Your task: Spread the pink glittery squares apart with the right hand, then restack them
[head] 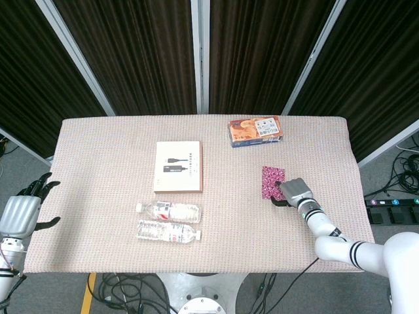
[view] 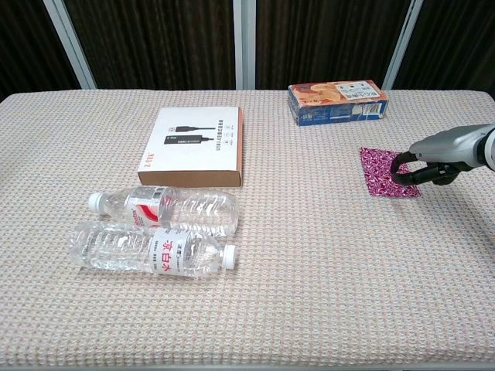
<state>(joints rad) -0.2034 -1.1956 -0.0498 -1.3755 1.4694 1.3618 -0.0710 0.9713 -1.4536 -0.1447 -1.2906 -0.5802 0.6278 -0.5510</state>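
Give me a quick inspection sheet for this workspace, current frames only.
Surface: table under a beige woven cloth.
Job's things: pink glittery squares lie stacked flat at the right.
Clutter: white cable box; two water bottles lying side by side; snack box at the back.
Hands: right hand rests at the stack's near-right corner, fingers curled; grip unclear. Left hand off the table's left edge, fingers apart, holding nothing.
Cables: loose cables on the floor below.
Surroundings: dark slatted panels behind.
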